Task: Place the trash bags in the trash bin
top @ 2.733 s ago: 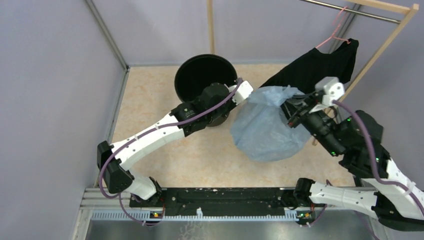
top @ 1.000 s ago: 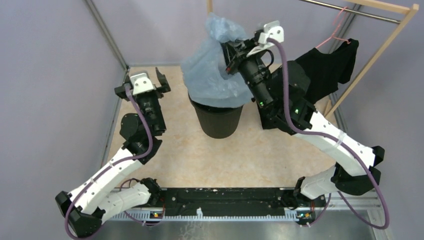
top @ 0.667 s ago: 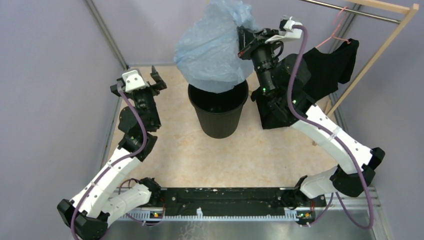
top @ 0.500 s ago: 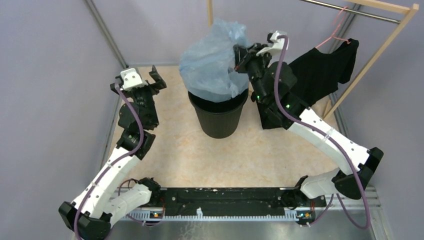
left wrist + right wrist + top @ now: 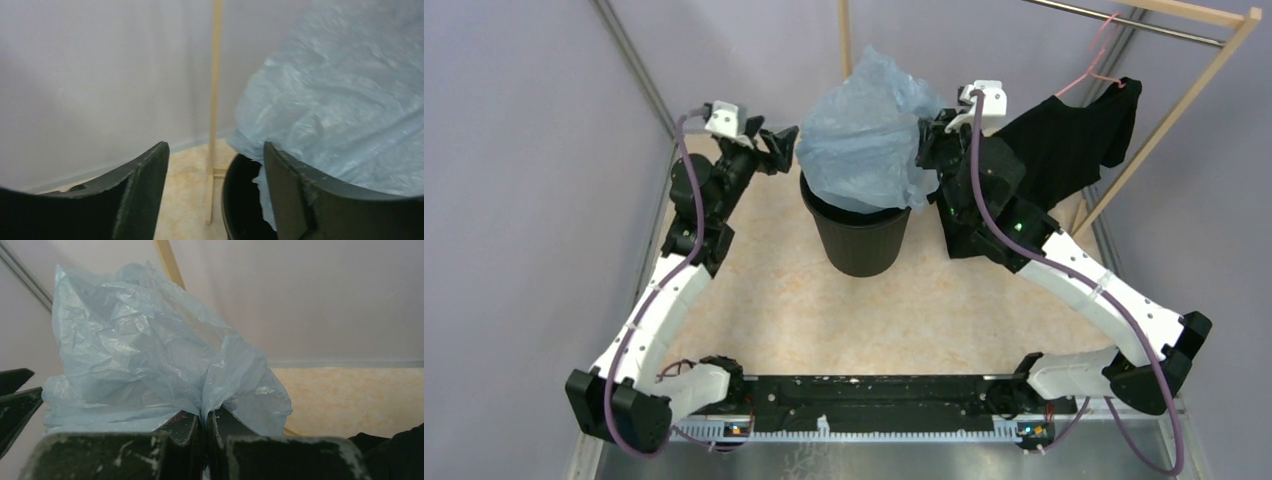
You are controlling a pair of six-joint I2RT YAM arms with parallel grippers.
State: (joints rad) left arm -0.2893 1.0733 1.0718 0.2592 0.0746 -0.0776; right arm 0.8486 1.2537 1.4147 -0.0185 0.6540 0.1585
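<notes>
**Pale blue bag ballooned over the bin's mouth, pinched by the right gripper**

The trash bag (image 5: 864, 140) is a thin, translucent pale blue film, crumpled all over into fine wrinkles and sharp creases that catch the light. It stands puffed up in a loose dome, with a peaked fold at its top. Seen from above, it looks about as wide as the trash bin (image 5: 859, 240) beneath it. It covers the bin's opening, and its lower edge overlaps the rim. In the left wrist view a flap of the film hangs down inside the dark mouth, while most of the bag rises above the rim.

The bin is round, black and smooth-sided, narrowing toward its base. It stands upright on the beige mottled floor (image 5: 824, 310).

The right gripper (image 5: 927, 140) is at the bag's right side, just above the rim. Its wrist camera shows the two black fingers pressed together, with a gathered pleat of the blue film clamped between them and the bag fanning out from that pinch.

The left gripper (image 5: 779, 150) is just left of the bag and the bin's rim. Its jaws are spread wide and hold nothing, and I cannot tell whether it touches the film.

Behind the bin a wooden post (image 5: 215, 100) rises along the wall. To the right, a black T-shirt (image 5: 1074, 135) hangs on a pink hanger (image 5: 1096, 60) from the wooden clothes rack (image 5: 1184, 100).
</notes>
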